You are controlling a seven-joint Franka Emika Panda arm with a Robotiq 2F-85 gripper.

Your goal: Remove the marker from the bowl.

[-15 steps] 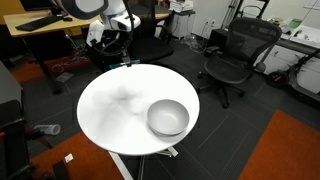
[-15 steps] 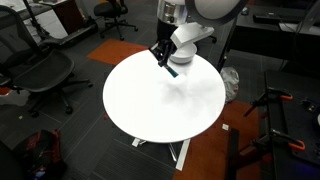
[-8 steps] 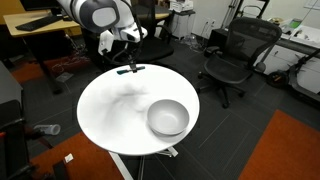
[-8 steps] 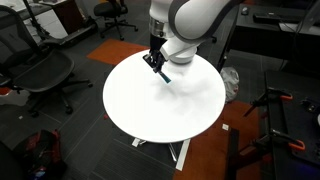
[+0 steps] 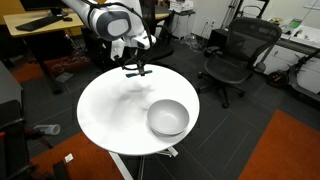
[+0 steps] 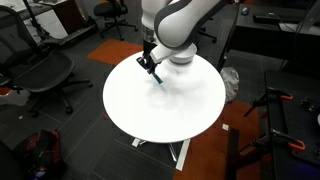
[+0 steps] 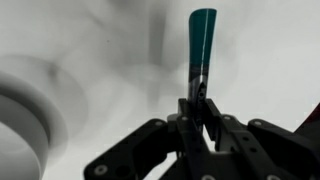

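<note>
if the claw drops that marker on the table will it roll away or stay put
The marker looks slim and round, so on the smooth white table it would probably roll. It juts straight from the claw, gripped by one end, so it is likely stiff and light.

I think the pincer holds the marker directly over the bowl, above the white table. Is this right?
Not quite. The pincer does hold the marker above the white table, but not over the bowl. In an exterior view the bowl stands apart from it, toward another side of the table, and looks empty.
</note>
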